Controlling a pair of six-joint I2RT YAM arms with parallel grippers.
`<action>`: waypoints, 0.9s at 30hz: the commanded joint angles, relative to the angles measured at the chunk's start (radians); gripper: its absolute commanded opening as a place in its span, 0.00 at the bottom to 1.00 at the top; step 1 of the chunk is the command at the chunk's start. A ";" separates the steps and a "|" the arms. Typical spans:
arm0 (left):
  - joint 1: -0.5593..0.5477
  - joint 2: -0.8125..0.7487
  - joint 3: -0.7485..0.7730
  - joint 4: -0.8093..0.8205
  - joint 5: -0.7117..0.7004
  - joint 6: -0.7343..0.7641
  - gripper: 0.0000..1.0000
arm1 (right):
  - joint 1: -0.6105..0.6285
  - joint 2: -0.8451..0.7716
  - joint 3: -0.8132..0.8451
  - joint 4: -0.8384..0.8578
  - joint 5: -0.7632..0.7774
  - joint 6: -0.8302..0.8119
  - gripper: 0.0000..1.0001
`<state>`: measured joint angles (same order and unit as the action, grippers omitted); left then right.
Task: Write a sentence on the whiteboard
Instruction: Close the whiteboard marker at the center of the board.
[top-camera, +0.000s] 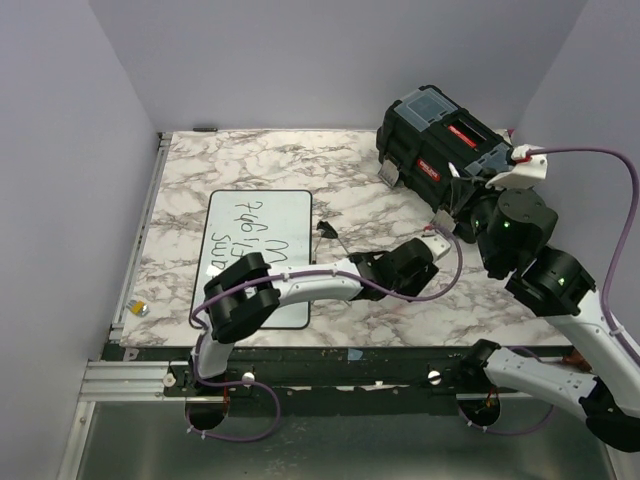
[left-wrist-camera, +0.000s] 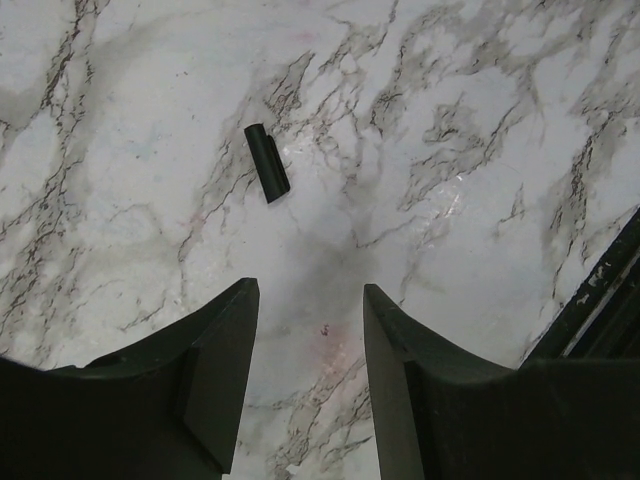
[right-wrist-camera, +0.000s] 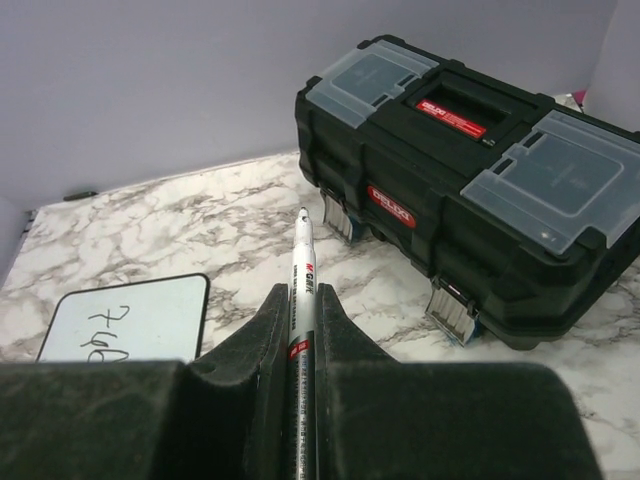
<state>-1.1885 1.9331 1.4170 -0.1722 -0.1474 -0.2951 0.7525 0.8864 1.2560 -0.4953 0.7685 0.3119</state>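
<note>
The whiteboard (top-camera: 262, 300) lies flat on the marble table (top-camera: 380, 200) at its 9 o'clock side, with the long axis running 12 to 6. The black writing (top-camera: 240, 235) runs along that axis in two lines, sideways to the overhead camera and only partly readable. The black toolbox (top-camera: 440, 140) sits at 1 o'clock with its lid and clear compartment covers closed; its contents cannot be told. The right gripper (right-wrist-camera: 303, 300) is clamped on a marker (right-wrist-camera: 303, 250), tip toward 12 in its wrist view. The left gripper (left-wrist-camera: 308, 295) has its jaws apart above bare marble, with a dark cap (left-wrist-camera: 267, 162) at 11 o'clock.
</note>
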 joint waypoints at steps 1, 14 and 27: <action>-0.016 0.068 0.081 0.022 -0.039 0.006 0.48 | 0.003 -0.030 0.053 -0.032 -0.071 -0.004 0.01; -0.002 0.273 0.306 -0.070 -0.068 0.024 0.45 | 0.003 -0.120 0.083 -0.074 -0.203 0.007 0.01; 0.028 0.346 0.363 -0.117 -0.079 -0.007 0.44 | 0.003 -0.137 0.059 -0.075 -0.238 0.022 0.01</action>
<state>-1.1641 2.2513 1.7481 -0.2619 -0.1902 -0.2836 0.7525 0.7597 1.3220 -0.5457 0.5587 0.3241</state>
